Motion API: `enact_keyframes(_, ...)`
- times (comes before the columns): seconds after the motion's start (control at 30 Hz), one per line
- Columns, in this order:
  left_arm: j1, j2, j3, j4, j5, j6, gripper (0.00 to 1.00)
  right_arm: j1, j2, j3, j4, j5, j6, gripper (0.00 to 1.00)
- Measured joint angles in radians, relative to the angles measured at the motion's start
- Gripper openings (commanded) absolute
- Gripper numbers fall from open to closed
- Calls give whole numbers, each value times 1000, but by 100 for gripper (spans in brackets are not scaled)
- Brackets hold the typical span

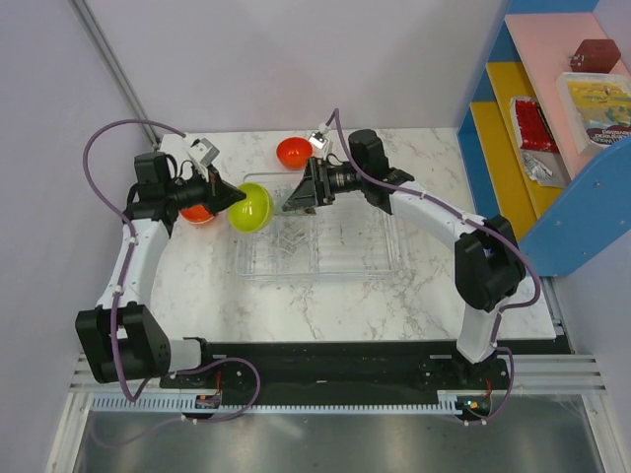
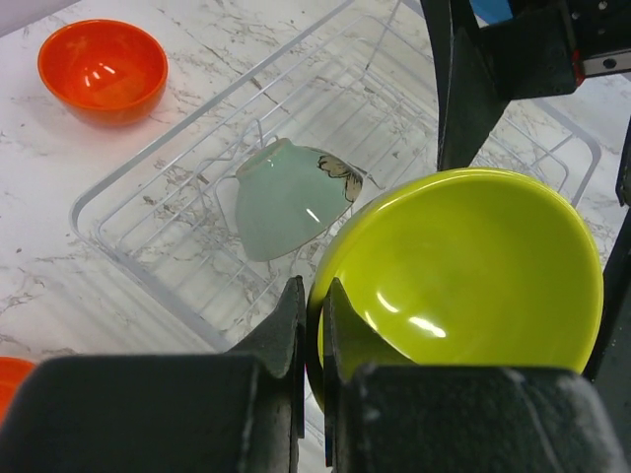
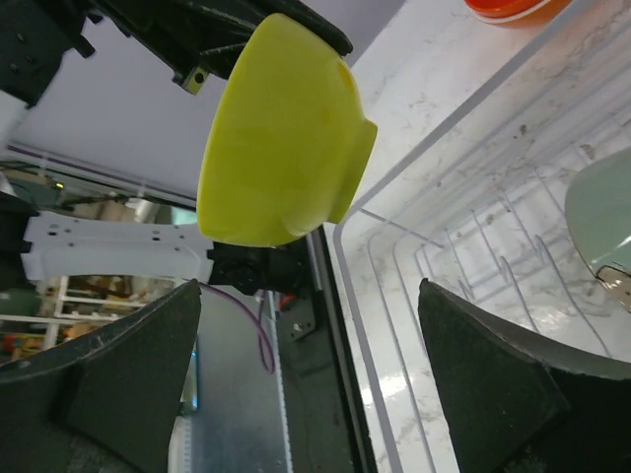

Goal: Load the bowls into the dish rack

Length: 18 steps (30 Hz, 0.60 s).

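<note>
Left gripper [image 1: 235,200] is clamping a lime bowl [image 1: 249,207] at the dish rack [image 1: 345,258].
Top: bowl is hanging tilted over the rack's 10 o'clock corner. Left wrist: a pale green bowl [image 2: 286,197] is lying inside the rack, with an orange bowl [image 2: 103,69] sitting outside at 11 o'clock. Right wrist: right gripper [image 3: 311,315] is gaping wide beside the lime bowl.

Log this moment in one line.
left gripper: shut on yellow bowl rim, at dish rack edge | right gripper: open, empty | racked: pale green bowl | table: far orange bowl, left orange bowl
</note>
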Motion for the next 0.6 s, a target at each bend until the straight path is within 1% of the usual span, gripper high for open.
enact_keyframes(0.1, -14, 4, 0, 30, -12, -27, 2, -11, 13, -45, 119, -42, 119, 98)
enact_keyframes(0.23, -50, -14, -26, 104, -31, -55, 2, -12, 17, -95, 343, -92, 306, 98)
enact_keyframes(0.37, -85, -26, -60, 140, -56, -66, 2, -10, 36, -117, 546, -118, 465, 98)
enact_keyframes(0.47, -93, -27, -64, 158, -72, -74, 2, -13, 49, -125, 607, -125, 519, 98)
enact_keyframes(0.6, -95, -45, -82, 195, -79, -88, 2, -15, 56, -132, 623, -124, 530, 98)
